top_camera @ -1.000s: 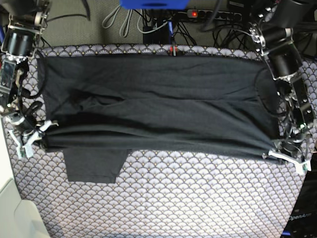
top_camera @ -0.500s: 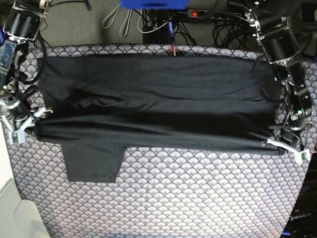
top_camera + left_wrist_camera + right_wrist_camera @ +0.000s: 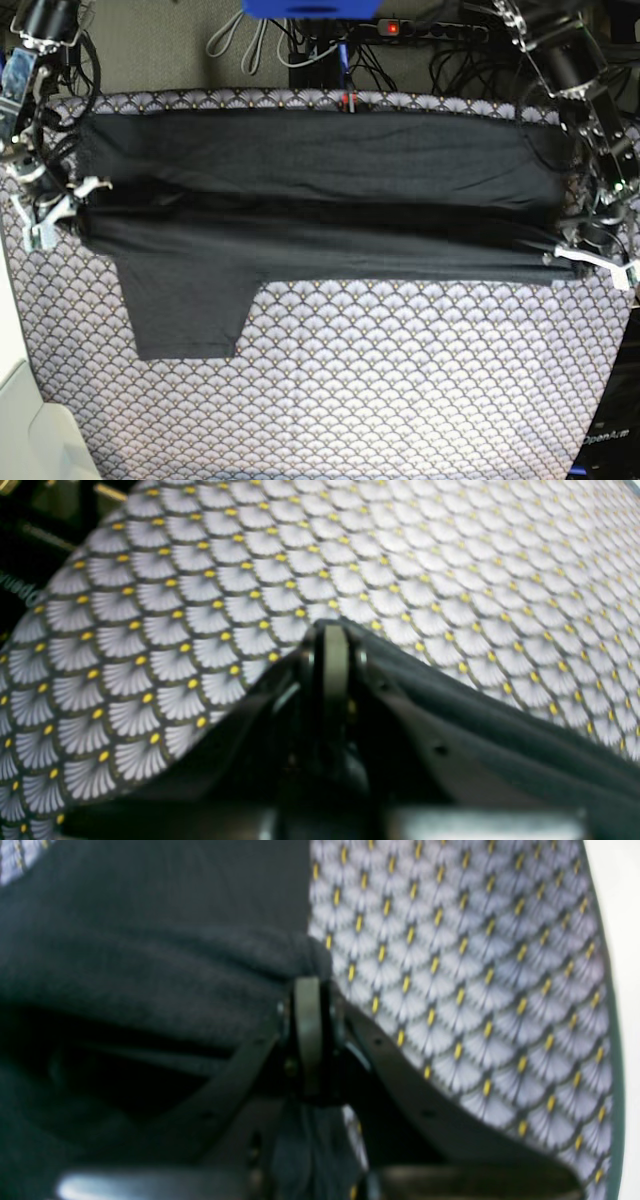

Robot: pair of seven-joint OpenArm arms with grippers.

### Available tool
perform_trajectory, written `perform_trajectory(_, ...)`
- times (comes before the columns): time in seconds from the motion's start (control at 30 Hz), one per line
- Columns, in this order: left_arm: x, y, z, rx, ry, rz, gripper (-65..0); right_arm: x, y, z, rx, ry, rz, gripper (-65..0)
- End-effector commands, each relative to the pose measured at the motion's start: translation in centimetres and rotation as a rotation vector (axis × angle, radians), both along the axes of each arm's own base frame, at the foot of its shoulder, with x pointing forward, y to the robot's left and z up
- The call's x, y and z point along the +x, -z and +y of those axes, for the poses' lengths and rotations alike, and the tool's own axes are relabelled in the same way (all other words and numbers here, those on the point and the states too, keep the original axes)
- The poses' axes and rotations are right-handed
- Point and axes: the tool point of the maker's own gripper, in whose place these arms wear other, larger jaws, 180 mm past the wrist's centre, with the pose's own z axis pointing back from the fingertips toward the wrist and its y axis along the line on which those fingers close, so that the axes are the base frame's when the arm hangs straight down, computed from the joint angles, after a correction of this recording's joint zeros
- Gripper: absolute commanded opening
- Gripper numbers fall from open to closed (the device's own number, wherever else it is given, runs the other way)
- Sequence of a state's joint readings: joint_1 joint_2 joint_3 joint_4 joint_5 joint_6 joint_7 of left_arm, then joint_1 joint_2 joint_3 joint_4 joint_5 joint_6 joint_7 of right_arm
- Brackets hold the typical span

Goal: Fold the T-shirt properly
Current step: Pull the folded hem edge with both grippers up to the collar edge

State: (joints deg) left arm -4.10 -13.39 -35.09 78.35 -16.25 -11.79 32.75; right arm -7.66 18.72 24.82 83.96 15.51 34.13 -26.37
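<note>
The scallop-print cloth (image 3: 400, 400) covers the table under the T-shirt (image 3: 320, 190), which lies stretched across it between my arms, one sleeve hanging toward the near edge. My left gripper (image 3: 590, 262) and right gripper (image 3: 50, 210) each pinch its folded edge

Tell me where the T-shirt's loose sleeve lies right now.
In the base view the sleeve lies flat on the scallop-print cloth, hanging below the T-shirt at the lower left, nearer the right hand.
</note>
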Motion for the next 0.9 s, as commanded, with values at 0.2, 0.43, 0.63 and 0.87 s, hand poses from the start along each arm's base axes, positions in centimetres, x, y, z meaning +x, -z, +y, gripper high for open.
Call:
perform_trajectory(0.2,-1.2,-1.4,0.6,0.057,0.004,-0.033,-64.4,-0.9,-2.1,0.8,-0.032,-0.032,-0.057,-65.0)
perform_trajectory(0.43,-2.8,0.1,0.7,0.057,0.004,0.013,-64.4,-2.2,-1.6,0.1,-0.039,-0.019,-0.034,-65.0)
perform_trajectory(0.63,-2.8,-1.2,0.5,0.084,0.015,-0.012,-64.4,-3.2,-1.8,-0.9,-0.045,-0.044,-0.024,-65.0)
perform_trajectory(0.87,-4.0,-0.9,0.5,0.079,0.017,0.046,-64.4,-4.6,-0.5,-0.6,-0.032,-0.042,0.014,-65.0)
